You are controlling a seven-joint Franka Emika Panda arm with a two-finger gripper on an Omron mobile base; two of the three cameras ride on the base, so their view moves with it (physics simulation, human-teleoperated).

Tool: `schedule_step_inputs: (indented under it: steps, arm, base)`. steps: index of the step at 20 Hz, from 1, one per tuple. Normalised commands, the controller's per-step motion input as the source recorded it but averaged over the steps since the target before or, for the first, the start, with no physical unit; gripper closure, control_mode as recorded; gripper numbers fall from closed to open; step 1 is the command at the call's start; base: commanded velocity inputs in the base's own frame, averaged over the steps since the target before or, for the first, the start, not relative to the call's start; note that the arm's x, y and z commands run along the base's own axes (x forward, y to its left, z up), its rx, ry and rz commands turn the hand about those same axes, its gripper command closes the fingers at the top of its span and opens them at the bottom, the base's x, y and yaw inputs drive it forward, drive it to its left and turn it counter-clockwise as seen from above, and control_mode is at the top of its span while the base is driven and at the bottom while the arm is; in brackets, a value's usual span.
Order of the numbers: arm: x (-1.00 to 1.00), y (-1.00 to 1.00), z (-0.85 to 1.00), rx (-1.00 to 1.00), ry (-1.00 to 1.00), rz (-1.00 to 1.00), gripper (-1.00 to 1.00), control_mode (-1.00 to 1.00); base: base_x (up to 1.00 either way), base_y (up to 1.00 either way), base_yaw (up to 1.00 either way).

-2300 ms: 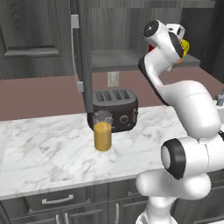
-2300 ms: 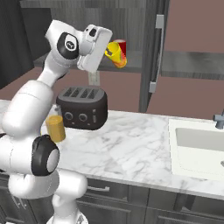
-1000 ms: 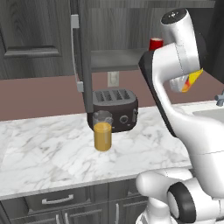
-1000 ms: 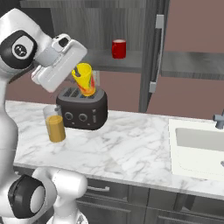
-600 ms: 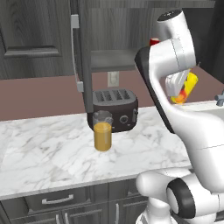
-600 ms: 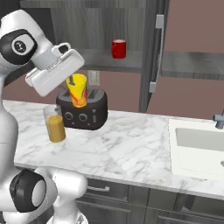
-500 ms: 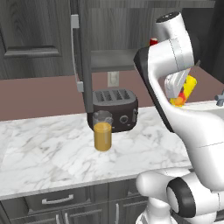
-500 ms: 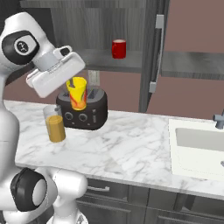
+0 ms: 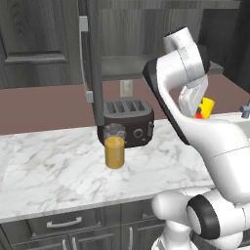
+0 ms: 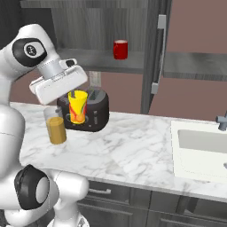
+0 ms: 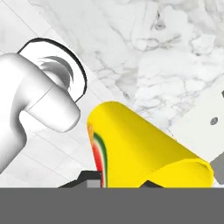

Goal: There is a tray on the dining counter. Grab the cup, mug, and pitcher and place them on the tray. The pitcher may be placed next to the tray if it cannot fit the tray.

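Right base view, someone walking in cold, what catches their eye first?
Probably the bright yellow cup, held upright in the shut gripper above the marble worktop, just in front of the dark toaster. Next comes the amber-filled pitcher standing on the worktop left of the toaster. Then the red mug, alone on the shelf above.

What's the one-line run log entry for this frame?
pincer: shut on cup, upright, held above counter | pitcher: on counter by toaster | mug: on shelf, untouched
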Motion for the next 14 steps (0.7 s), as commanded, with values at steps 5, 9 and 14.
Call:
schedule_step_inputs:
  steps: [5,9,14]
  arm:
    - [0.0,0.0,0.0,0.0,0.0,0.0,1.0,1.0]
    - [0.0,0.0,0.0,0.0,0.0,0.0,1.0,1.0]
    - [0.0,0.0,0.0,0.0,0.0,0.0,1.0,1.0]
  base:
    - [-0.87,0.0,0.0]
    - [-1.0,0.0,0.0]
    - [-0.86,0.0,-0.09]
